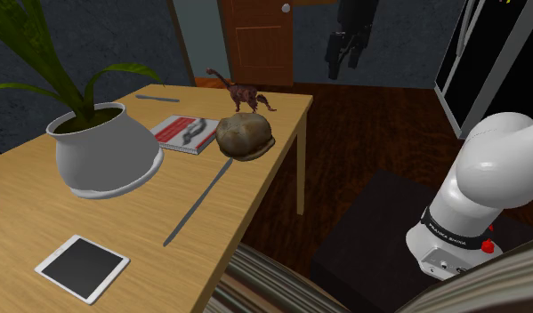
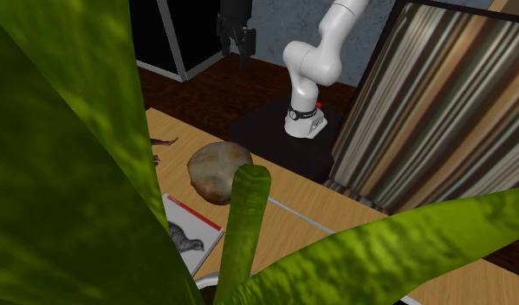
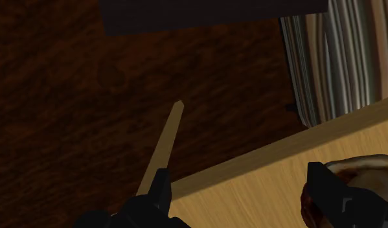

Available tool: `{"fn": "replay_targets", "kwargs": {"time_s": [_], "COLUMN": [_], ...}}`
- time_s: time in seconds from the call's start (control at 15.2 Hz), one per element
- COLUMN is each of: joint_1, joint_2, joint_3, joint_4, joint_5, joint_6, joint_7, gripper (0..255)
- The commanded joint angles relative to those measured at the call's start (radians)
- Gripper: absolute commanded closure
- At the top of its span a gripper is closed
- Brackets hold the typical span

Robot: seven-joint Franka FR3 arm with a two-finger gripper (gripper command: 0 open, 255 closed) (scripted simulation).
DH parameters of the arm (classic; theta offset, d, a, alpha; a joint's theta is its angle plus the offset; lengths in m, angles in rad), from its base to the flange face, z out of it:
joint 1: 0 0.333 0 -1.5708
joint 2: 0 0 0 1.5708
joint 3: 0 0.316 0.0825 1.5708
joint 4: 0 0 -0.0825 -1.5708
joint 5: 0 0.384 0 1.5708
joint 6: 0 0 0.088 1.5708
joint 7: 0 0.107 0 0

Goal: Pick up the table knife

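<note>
The wooden table (image 1: pixel 144 218) holds a big white pot (image 1: pixel 102 151) with a green plant (image 1: pixel 44 55) in it; a flat tablet (image 1: pixel 82 268) with a dark screen lies at the near end; a long grey knife (image 1: pixel 199 203) lies beside the pot; farther back sit a red and white book (image 1: pixel 186 134), a round brown lump (image 1: pixel 245 135) just beside it, and a small toy dinosaur (image 1: pixel 242 92).

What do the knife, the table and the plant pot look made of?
Table knife: plain matte grey all over, possibly metal; no shine to confirm it. Table: light wood, faint grain streaks show. Plant pot: smooth white, softly shaded, maybe ceramic or plastic.
</note>
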Motion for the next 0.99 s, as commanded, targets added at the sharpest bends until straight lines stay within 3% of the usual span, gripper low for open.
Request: {"fn": "replay_targets", "kwargs": {"time_s": [0.0,0.46,0.92], "joint_1": [0.000,-0.015,-0.053], "joint_2": [0.000,-0.019,0.081], "joint_3": [0.000,0.209,0.430], "joint_4": [0.000,-0.053,-0.001], "joint_5": [0.000,0.122,0.229], "joint_6": [0.000,0.020,0.068], "joint_7": [0.000,0.376,0.755], "gripper": [0,0,0]}}
